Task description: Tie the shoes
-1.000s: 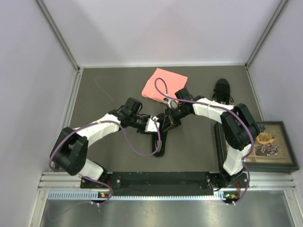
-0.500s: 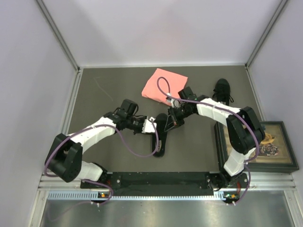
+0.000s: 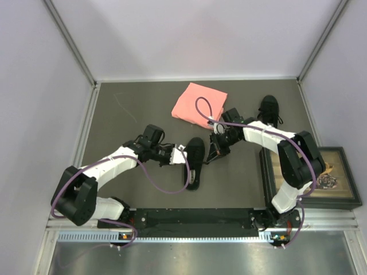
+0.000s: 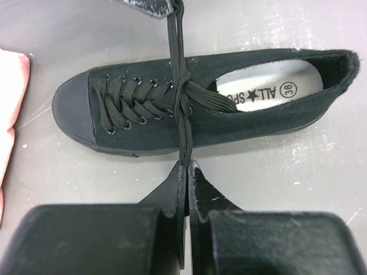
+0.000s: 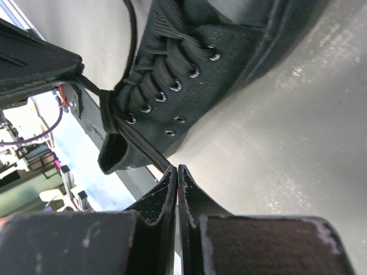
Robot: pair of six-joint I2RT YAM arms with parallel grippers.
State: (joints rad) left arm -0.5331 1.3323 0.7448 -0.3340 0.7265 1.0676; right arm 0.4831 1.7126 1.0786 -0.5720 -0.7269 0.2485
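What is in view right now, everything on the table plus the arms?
Near shoe: one, black, mid-table between the arms, pale insole showing.
Far shoe: one, black, far right of the table.
Laces: black, crossed over the near shoe, pulled out to both sides.
Cloth: one, pink, folded, far centre.
Framed box: one, dark, right edge; contents too small to tell.
Table: one, dark grey, under everything.
Left arm: one, white and black, from near left; jaws shut on a lace.
Right arm: one, white and black, from near right; jaws shut on a lace.
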